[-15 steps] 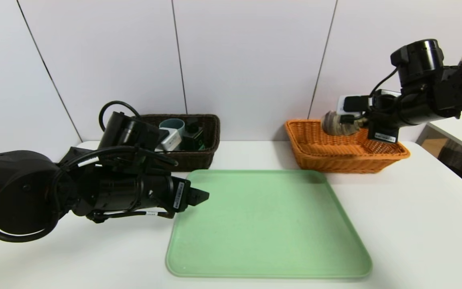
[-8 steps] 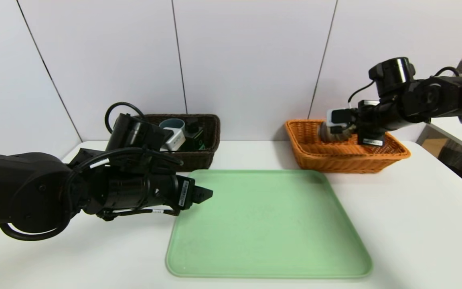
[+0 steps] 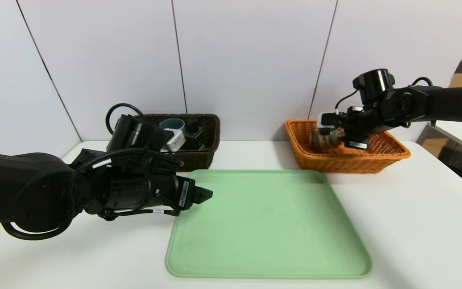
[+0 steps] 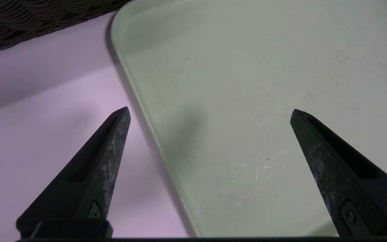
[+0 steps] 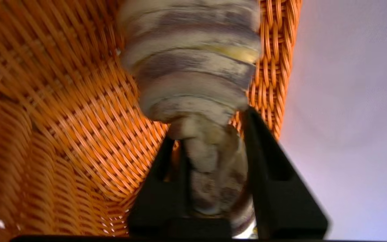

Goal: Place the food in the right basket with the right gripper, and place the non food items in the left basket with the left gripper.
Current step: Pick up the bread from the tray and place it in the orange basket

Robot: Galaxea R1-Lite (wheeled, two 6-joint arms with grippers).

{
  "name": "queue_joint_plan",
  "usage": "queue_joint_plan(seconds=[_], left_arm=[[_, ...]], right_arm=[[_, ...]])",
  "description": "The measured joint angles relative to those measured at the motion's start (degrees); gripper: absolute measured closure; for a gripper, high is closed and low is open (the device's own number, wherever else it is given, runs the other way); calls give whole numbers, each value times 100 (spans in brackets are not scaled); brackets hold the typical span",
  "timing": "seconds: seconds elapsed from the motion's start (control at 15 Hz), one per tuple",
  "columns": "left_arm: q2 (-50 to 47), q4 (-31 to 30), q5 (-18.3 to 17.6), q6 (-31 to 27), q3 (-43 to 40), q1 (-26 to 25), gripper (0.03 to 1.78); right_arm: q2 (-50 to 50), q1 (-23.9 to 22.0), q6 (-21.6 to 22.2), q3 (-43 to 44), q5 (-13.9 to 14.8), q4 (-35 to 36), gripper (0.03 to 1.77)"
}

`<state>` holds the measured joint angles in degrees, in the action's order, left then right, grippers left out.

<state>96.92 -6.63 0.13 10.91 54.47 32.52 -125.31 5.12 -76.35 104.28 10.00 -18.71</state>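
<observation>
The right pincer (image 3: 337, 134) reached over the orange basket (image 3: 345, 158) at the desk's far right, its fingers (image 5: 267, 188) on either side of the narrow end of the roll (image 3: 325, 138). In the right wrist view the roll (image 5: 193, 67) sat between the fingers with thin gaps showing along its sides, so whether the grip was tight or loosening I cannot tell. The roll's thick end pointed toward the basket's left wall, low inside the rim; whether it touched the weave is unclear. The left pincer (image 3: 203, 195) hung over the near left part of the desk (image 3: 415, 224), at the left edge of the green tray (image 3: 267, 241), released, its two fingers (image 4: 106, 161) spread wide with nothing between them; one tip stood above the desk, the other above the tray (image 4: 247, 84). The brown basket (image 3: 211, 132) stood at the far edge, left of centre, behind the left arm. In it lay the cup (image 3: 173, 124), the soap (image 3: 175, 139) and the black bottle (image 3: 193, 134), packed close together.
</observation>
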Motion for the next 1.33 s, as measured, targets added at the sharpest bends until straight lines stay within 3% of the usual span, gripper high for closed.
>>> queue_joint_plan(seconds=[0.33, 0.73, 1.0, 1.13, 1.33], left_arm=[[9, -44, -2, -24, 33, 0, 12], [-9, -67, 0, -24, 27, 0, 12], [-22, -69, 2, -20, 7, 7, 12], [-22, -69, 5, -17, -9, 9, 12], [-17, -67, 2, -17, -15, 9, 12]], right_arm=[[-33, 55, 78, 62, -5, -38, 66], [-30, 66, 168, 96, -20, -88, 36], [-61, 80, 783, 468, -46, -816, 25], [-115, 89, 1312, 696, -57, -1169, 21], [-217, 96, 1751, 757, -52, -1000, 17]])
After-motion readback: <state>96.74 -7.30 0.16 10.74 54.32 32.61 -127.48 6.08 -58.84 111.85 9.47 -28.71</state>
